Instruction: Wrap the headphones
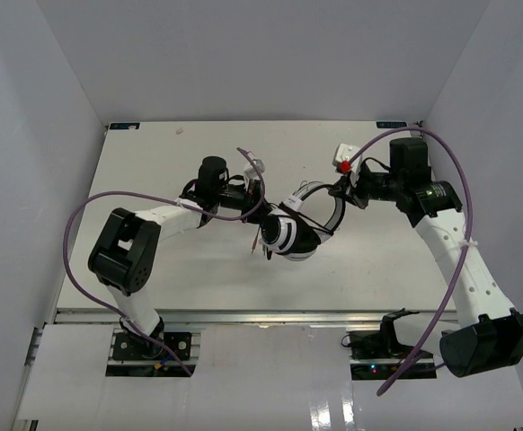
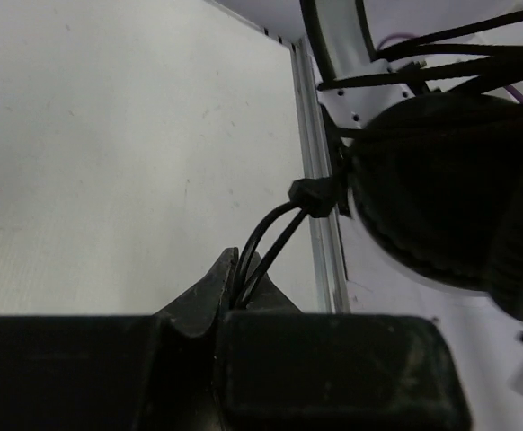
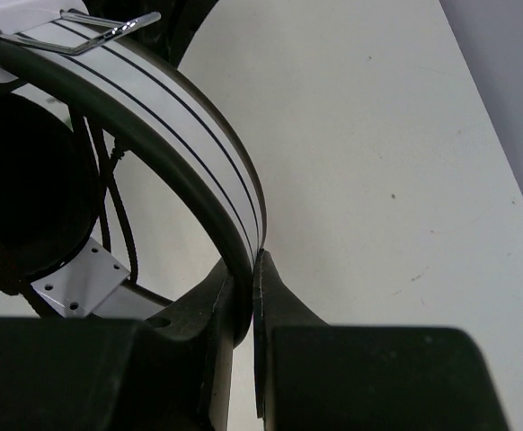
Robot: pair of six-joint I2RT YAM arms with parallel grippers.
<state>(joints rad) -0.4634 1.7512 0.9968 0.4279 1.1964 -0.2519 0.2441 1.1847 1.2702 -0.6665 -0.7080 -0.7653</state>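
The white-and-black headphones [image 1: 296,232] are held above the middle of the table, earcups toward the near side. My right gripper [image 1: 341,193] is shut on the white striped headband [image 3: 190,144], which runs between its fingertips [image 3: 275,287]. My left gripper [image 1: 254,199] is shut on the thin black cable [image 2: 270,242], doubled between its fingertips [image 2: 208,292], just left of an earcup [image 2: 450,189]. Turns of cable cross the headphones in the left wrist view [image 2: 441,45]. The cable's coloured end [image 1: 260,241] hangs below the left gripper.
Thick purple robot cables [image 1: 73,242] loop round both arms. A small white piece with a red spot [image 1: 343,158] is mounted on the right arm's wrist. The table's near edge has a metal rail [image 1: 243,314]. Grey walls enclose the table.
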